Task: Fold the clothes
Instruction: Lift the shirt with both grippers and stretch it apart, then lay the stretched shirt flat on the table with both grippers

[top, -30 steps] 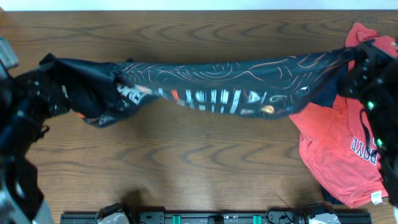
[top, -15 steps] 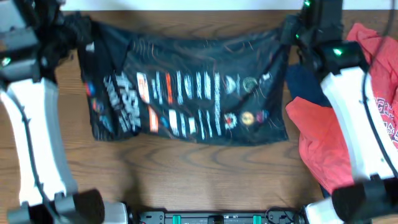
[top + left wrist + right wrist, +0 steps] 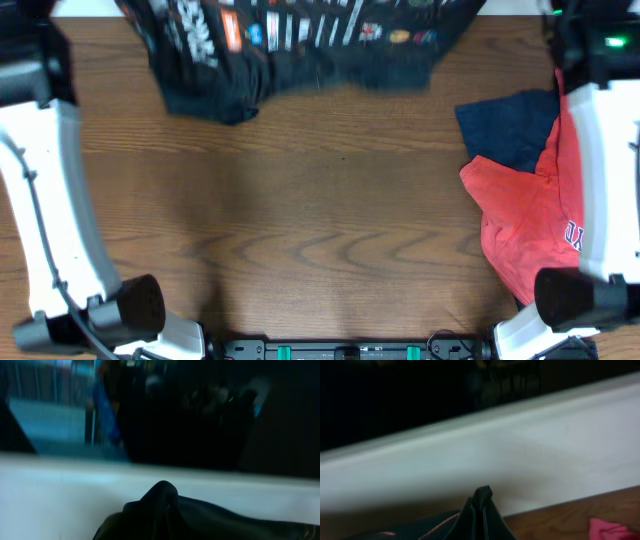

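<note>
Now the black jersey (image 3: 300, 40) is rumpled, logos showing, clamped by left fingers (image 3: 161, 502) and right fingers (image 3: 487, 515).

overhead evenly bright, slight motion blur; both wrist views dim, soft-focused.

Blk jersey (image 3: 300, 40) bunched far side; red tee (image 3: 520, 220), navy garment (image 3: 505, 130) rt.

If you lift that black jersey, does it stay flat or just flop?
Probably floppy: the jersey sags and bunches at one hanging corner instead of spreading flat. Likely light too, since the cloth folds into a thin peak in the right wrist view.
</note>
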Motion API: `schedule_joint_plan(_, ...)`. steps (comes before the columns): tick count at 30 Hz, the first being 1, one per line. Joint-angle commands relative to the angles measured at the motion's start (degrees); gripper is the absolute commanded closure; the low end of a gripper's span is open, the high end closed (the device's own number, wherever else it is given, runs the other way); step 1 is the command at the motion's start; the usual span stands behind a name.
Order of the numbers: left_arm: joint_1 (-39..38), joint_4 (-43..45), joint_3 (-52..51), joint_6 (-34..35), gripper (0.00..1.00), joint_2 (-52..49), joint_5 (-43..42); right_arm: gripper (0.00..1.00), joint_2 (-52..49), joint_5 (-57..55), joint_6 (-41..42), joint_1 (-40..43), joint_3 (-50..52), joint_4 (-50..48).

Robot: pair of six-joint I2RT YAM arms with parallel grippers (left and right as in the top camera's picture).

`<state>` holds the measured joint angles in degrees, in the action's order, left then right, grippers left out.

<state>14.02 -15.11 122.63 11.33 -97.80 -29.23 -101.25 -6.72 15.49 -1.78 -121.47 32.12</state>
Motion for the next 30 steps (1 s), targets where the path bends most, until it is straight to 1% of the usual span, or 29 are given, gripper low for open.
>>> schedule_joint_plan(1,2.10,-4.90,3.96,1.86,0.94,1.64,-4.87,0.99,0.74,-2.12,0.52,1.79,-3.74,6.56)
schedule_joint_plan(3,2.10,-13.09,3.93,1.79,0.94,1.90,-6.47,0.99,0.74,-2.54,0.11,1.77,-4.13,13.14)
schedule_joint_plan(4,2.10,-19.58,3.93,0.66,0.94,1.90,-6.36,0.99,0.74,-2.51,0.13,1.73,-4.11,16.59)
schedule_joint_plan(5,2.10,-26.73,3.91,-1.70,0.94,1.86,-6.32,0.99,0.72,-2.51,0.15,1.70,-3.87,21.38)
schedule_joint_plan(7,2.10,-39.39,3.54,-6.49,0.94,1.53,-5.66,0.99,0.61,-2.51,0.20,1.73,-2.56,27.93)
schedule_joint_plan(9,2.10,-52.24,2.38,-10.27,0.94,1.07,-2.75,0.99,0.55,-3.28,0.28,1.75,-0.46,34.36)
schedule_joint_plan(12,2.10,-65.24,-0.76,-12.31,0.94,0.17,3.45,0.99,0.50,-5.09,0.35,1.77,3.78,42.03)
schedule_joint_plan(14,2.10,-69.16,-3.45,-12.39,0.94,-0.31,8.20,0.99,0.50,-4.98,0.83,1.75,6.78,44.54)
schedule_joint_plan(16,2.10,-70.10,-7.10,-11.93,0.94,-0.35,11.80,0.99,0.50,-4.04,0.81,1.73,9.92,45.92)
schedule_joint_plan(22,2.10,-70.42,-13.33,-11.10,0.94,-0.37,13.05,0.99,0.50,-0.42,0.79,1.73,17.42,48.09)
schedule_joint_plan(25,2.10,-73.92,-15.91,-11.08,0.94,-0.37,15.76,0.99,0.50,-0.33,1.55,1.70,21.29,51.58)
schedule_joint_plan(30,2.10,-79.01,-22.77,-10.80,0.94,-0.26,16.48,0.99,0.52,0.04,3.19,1.53,29.92,54.01)
